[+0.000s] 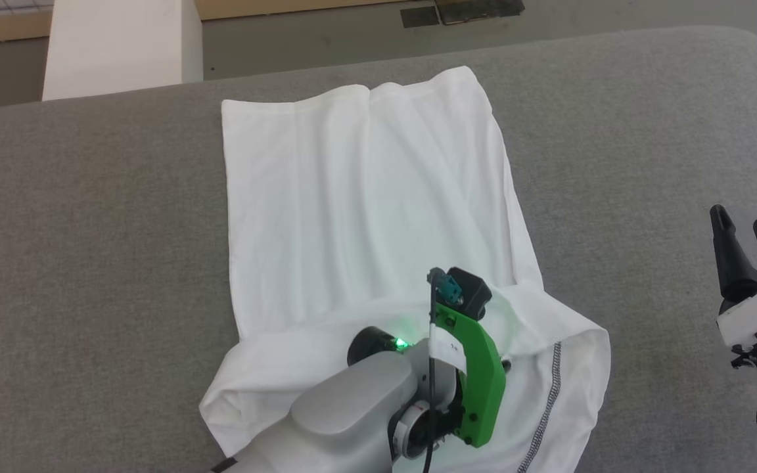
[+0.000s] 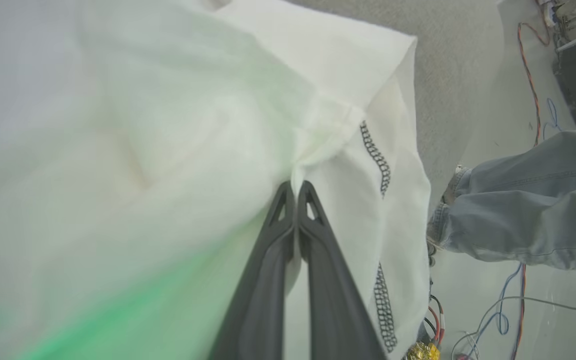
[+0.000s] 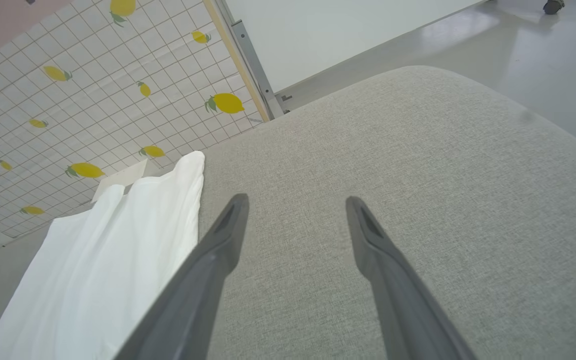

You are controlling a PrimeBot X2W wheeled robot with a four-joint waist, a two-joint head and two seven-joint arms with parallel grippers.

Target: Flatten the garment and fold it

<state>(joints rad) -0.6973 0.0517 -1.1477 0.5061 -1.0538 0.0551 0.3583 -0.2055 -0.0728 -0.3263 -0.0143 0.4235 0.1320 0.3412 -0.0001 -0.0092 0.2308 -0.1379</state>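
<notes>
On the head view I see the garment (image 1: 365, 197), a plain white short-sleeved T-shirt of thin soft fabric, lying lengthwise on the wide grey fabric-covered surface (image 1: 56, 230). Its far end lies flat and its near end is bunched up into a raised fold. My pale grey left forearm (image 1: 339, 414), with its bright green plastic bracket (image 1: 480, 368), reaches over that near fold and hides the fingers below. The right gripper (image 1: 740, 218) hangs at the lower right over bare grey cloth, well apart from the shirt, its two dark fingers spread. A tall white rigid box (image 1: 122, 46) stands beyond the far edge.

On the left wrist view the left gripper (image 2: 295, 186) is pressed together on a pinch of the white fabric, just beside a line of dark grey stitching (image 2: 375, 155). A person's leg in pale blue jeans (image 2: 528, 220) stands at the right.

On the right wrist view the fingers stand wide apart and hold nothing; the shirt lies to their left, below a lemon-patterned tiled wall (image 3: 68, 100).
</notes>
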